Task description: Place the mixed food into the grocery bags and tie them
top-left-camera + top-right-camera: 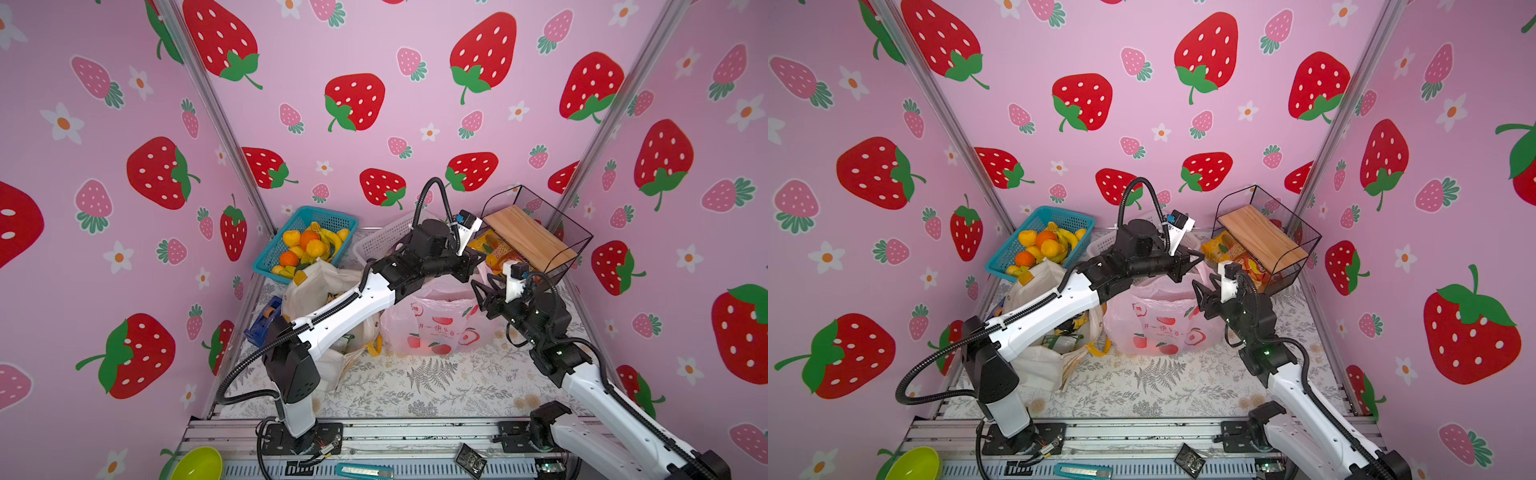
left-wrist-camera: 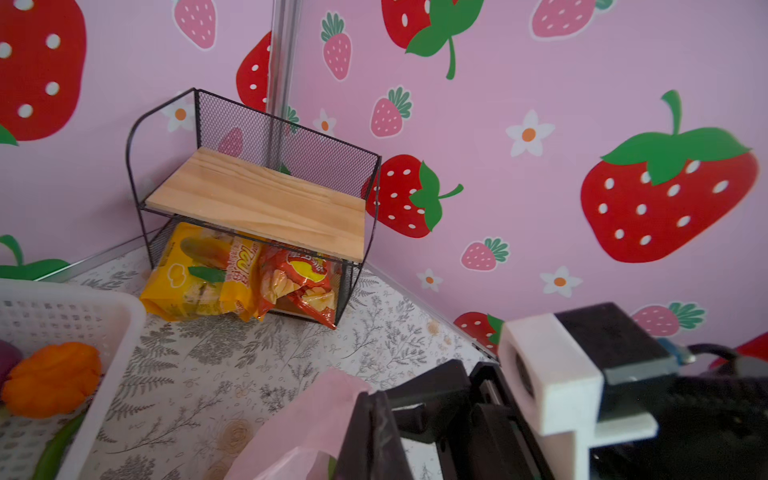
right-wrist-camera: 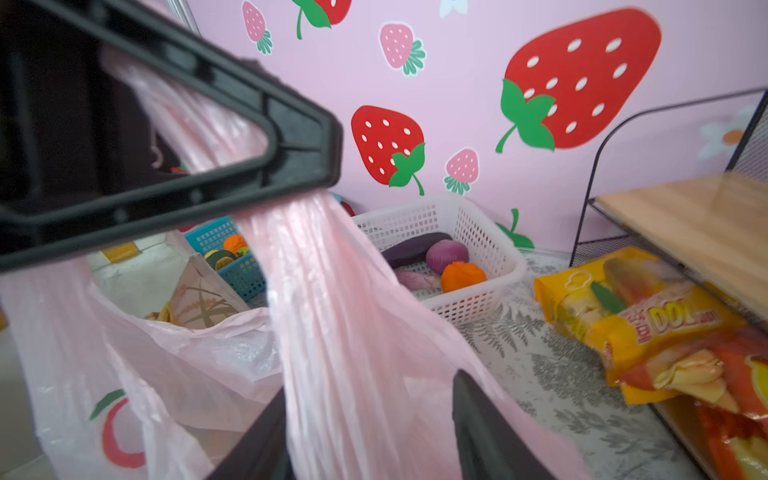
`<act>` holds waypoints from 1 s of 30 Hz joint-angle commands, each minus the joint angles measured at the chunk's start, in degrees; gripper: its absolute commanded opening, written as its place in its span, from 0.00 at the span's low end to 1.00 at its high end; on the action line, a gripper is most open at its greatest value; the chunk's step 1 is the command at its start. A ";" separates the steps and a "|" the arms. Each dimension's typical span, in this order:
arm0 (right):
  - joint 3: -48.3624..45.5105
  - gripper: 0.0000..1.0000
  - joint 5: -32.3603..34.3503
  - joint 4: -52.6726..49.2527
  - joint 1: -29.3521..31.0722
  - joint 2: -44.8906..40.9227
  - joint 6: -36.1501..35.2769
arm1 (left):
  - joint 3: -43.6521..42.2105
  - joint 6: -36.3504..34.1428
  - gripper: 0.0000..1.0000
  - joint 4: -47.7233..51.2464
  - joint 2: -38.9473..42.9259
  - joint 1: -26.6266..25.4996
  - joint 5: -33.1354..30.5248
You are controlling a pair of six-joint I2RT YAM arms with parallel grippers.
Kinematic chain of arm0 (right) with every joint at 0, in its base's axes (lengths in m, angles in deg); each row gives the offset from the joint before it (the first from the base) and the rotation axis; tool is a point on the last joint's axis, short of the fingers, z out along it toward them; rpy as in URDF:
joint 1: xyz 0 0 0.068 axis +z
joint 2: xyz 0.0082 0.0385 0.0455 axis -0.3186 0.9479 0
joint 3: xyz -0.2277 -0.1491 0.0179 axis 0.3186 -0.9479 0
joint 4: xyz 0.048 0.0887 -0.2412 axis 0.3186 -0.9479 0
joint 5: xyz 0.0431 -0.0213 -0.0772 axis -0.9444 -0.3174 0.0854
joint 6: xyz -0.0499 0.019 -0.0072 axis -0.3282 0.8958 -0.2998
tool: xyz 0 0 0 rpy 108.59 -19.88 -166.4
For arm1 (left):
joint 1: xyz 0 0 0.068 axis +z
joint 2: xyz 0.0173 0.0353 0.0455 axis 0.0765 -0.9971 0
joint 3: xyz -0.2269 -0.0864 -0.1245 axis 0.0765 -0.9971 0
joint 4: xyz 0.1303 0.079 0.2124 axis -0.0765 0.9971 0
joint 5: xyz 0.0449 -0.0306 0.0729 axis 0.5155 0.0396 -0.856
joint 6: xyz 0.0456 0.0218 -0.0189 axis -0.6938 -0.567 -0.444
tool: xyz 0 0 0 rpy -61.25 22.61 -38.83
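Right at the front edge lies a metal rail (image 1: 374, 432) that both arms are bolted to, with a lime-green bowl (image 1: 197, 463) and a teal box cutter (image 1: 363, 470) lying by it.

Behind the rail, the left arm (image 1: 345, 311) stretches across the white tote (image 1: 328, 282) toward the middle. The right arm (image 1: 590, 382) leans in from the other side. Between them the pink bag (image 1: 436, 328) stands upright on the leaf-patterned table cover, just beside the tote, whose yellow handle (image 1: 376, 347) droops next to it.

The left gripper (image 3: 299, 166) is pressed tight on the pink bag's handle (image 3: 324, 311) and holds that strip up above the bag. The right gripper (image 1: 1205, 296) is spread. Its fingers (image 3: 478, 424) stand apart on either side of the same strip without squeezing it.

Along the back wall sit a blue basket (image 1: 307, 216) heaped with yellow and orange fruit and a white basket (image 3: 478, 232). In the corner is a wire rack (image 2: 257, 124) with a wooden shelf (image 2: 257, 199).

A yellow packet (image 2: 199, 274) and a red packet (image 2: 299, 282) lie on the rack's bottom level, the yellow one sticking out onto the table. The white basket holds an orange vegetable (image 3: 463, 276), a purple onion (image 3: 446, 255) and a dark purple vegetable (image 3: 415, 249), all touching.
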 commanded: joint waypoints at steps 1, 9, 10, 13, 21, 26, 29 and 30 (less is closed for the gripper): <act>1.88 0.76 -1.28 -3.64 -0.74 -4.65 -5.64 | -1.41 -0.54 0.00 -2.67 4.81 2.46 11.03; 7.94 0.94 -15.94 -5.16 -3.26 -0.51 -10.08 | -3.95 -1.46 0.00 -0.13 7.88 5.66 22.45; 9.11 0.95 -17.71 -4.68 -3.44 1.21 -10.83 | -3.88 -1.18 0.00 0.00 7.70 5.85 23.46; 12.21 0.96 -22.82 -3.69 -3.57 5.30 -13.37 | -3.22 -0.40 0.00 0.71 6.94 6.20 26.17; 9.22 0.41 -26.66 4.20 -4.69 13.55 -14.14 | -3.08 1.65 0.00 0.12 6.28 6.31 29.34; -1.61 0.09 -23.21 13.67 -4.72 10.37 -7.54 | -4.49 3.51 0.00 -2.42 5.61 6.23 29.64; -3.78 0.19 -17.89 15.55 -2.94 8.53 -6.01 | -5.00 4.93 0.00 -4.04 4.73 5.88 29.88; -4.12 0.29 -16.08 15.89 -2.08 7.82 -6.31 | -5.11 5.21 0.00 -4.41 4.55 5.66 29.92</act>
